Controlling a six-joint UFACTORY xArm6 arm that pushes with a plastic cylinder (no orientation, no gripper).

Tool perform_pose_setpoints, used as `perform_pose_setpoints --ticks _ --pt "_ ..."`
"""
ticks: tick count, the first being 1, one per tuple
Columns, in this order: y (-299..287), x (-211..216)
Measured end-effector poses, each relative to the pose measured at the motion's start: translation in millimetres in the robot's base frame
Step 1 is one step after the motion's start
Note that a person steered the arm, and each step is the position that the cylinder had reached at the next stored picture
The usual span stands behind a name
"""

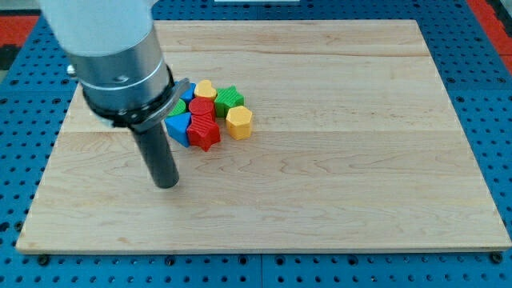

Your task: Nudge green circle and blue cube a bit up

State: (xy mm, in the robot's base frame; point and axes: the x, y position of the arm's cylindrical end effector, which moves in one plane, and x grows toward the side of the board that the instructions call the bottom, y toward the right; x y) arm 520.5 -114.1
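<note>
Where the pale wooden board lies on blue pegboard, my tip, lacking jaws, rests below the blue cube

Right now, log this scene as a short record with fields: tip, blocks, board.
tip: my tip rests on the wooden board, below and left of the cluster, touching no block
cluster: blue triangular block, red star-shaped block, yellow hexagonal block, green block, small yellow block, packed together
green circle: partly hidden behind the arm, cannot confirm
</note>
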Motion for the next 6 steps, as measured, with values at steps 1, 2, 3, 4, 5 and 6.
perform_pose_setpoints --ticks 1,2,3,4,5,6 --pt "8.5 -27.7" --pt "10.2 -36.9" --pt "10.3 -36.9" --pt "3.6 -28.7" --pt "-53.6 -49.7" --pt "-45.2 -61.0"
